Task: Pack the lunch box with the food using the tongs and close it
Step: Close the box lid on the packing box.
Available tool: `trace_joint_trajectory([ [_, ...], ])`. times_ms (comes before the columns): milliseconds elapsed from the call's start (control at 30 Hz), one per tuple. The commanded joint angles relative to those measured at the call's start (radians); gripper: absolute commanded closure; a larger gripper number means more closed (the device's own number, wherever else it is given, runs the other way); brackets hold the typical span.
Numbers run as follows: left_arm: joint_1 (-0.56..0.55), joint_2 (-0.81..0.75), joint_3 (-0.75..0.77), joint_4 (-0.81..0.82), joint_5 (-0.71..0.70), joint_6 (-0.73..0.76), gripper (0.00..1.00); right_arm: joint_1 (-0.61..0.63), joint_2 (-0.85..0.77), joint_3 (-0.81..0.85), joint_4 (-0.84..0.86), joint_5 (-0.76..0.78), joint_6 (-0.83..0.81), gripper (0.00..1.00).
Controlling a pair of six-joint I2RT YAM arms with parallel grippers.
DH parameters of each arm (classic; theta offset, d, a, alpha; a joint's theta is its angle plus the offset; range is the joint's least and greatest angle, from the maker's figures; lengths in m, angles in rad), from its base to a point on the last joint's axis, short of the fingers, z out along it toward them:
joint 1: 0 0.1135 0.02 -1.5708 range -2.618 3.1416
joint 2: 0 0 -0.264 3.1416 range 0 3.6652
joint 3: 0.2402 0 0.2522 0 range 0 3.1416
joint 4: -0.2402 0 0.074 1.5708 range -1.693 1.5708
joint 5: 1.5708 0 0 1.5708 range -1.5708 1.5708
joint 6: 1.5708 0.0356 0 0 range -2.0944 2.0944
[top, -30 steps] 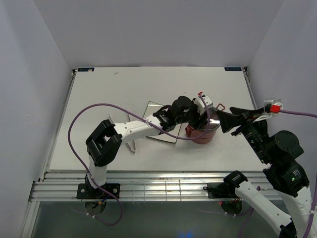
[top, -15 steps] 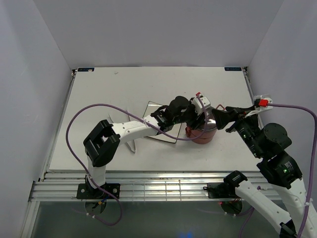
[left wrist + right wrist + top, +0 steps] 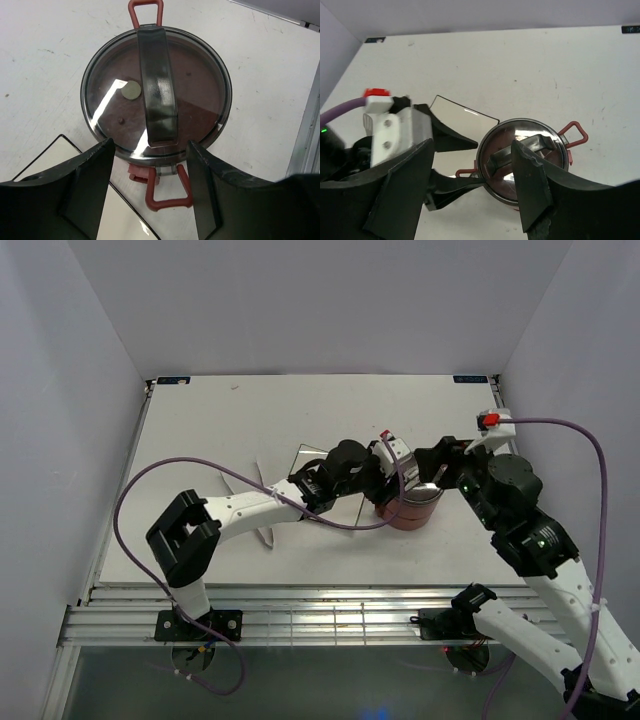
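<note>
The lunch box (image 3: 412, 510) stands closed right of centre, its round lid (image 3: 200, 95) carrying a dark bar handle (image 3: 157, 92), with red wire clasps (image 3: 167, 194) at both sides. My left gripper (image 3: 150, 146) hangs open just left of the box, its fingers either side of the near clasp and holding nothing. My right gripper (image 3: 472, 147) hovers open above the box from the right, also with nothing in it. The left gripper (image 3: 479, 161) shows in the right wrist view against the lid's rim. Thin silvery tongs (image 3: 266, 533) lie partly under the left arm. No food is in view.
A square mirror-like plate (image 3: 308, 460) lies left of the box, mostly under the left arm; its corner (image 3: 55, 155) sits beside the box. A purple cable (image 3: 150, 480) loops over the left side. White walls close in the table on three sides.
The right arm has swung left and forward until its gripper is over the lunch box. The left gripper has drawn back slightly to the left and opened a little wider.
</note>
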Motion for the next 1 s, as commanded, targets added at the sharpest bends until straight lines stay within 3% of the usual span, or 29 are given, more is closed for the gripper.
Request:
trace_joint_trajectory([
  [0,0.007,-0.119,-0.048,0.031,-0.042,-0.026,0.30,-0.003,0.079,0.060,-0.007,0.059,0.027,0.32],
  [200,0.021,-0.228,-0.160,0.054,-0.098,-0.056,0.30,-0.041,0.096,0.001,-0.018,0.043,0.065,0.36],
  [367,0.027,-0.277,-0.217,0.060,-0.122,-0.108,0.30,-0.124,0.140,-0.039,-0.059,-0.095,0.059,0.43],
  [400,0.030,-0.297,-0.226,0.057,-0.178,-0.127,0.31,-0.132,0.154,-0.047,-0.068,-0.109,0.056,0.44],
  [500,0.045,-0.349,-0.284,0.075,-0.209,-0.163,0.30,-0.132,0.188,-0.067,-0.111,-0.154,0.033,0.50],
  [800,0.077,-0.394,-0.350,0.075,-0.285,-0.305,0.29,-0.123,0.185,-0.107,-0.139,-0.168,-0.033,0.55],
  [967,0.122,-0.363,-0.337,0.057,-0.166,-0.375,0.29,-0.058,0.197,-0.088,-0.183,-0.094,-0.059,0.55],
])
